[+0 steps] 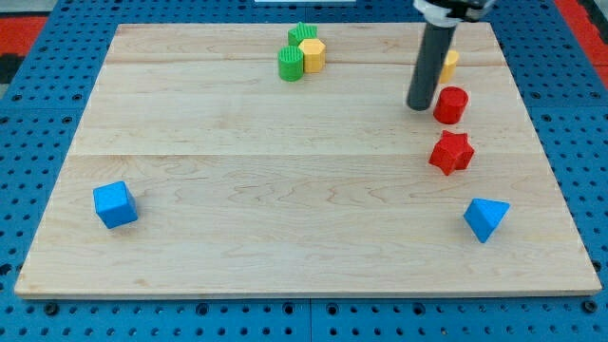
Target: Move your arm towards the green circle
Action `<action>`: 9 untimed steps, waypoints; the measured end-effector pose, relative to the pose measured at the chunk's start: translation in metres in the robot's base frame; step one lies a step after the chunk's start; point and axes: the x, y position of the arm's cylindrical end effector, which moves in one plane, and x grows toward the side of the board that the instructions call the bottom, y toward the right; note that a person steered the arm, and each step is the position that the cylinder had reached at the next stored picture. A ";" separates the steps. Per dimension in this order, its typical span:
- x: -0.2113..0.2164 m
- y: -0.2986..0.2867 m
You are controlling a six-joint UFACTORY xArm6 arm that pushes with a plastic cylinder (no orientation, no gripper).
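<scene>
Rod [429, 62]: one, dark, straight, near-upright, entering from the 12 o'clock edge at upper right. My tip [419, 107]: lowest end, down at bench level, toward 2 o'clock from the view's centre. Mount: cropped.

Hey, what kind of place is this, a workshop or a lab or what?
Most likely a robotics lab bench. A wooden board lies on a blue pegboard base, small coloured blocks such as the blue cube are scattered on it, and my tip touches down beside the red cylinder.
</scene>
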 end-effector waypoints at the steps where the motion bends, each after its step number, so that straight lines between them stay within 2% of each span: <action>1: 0.004 -0.048; 2: 0.040 -0.054; 3: 0.048 -0.056; 6: 0.047 -0.165; 9: -0.005 -0.206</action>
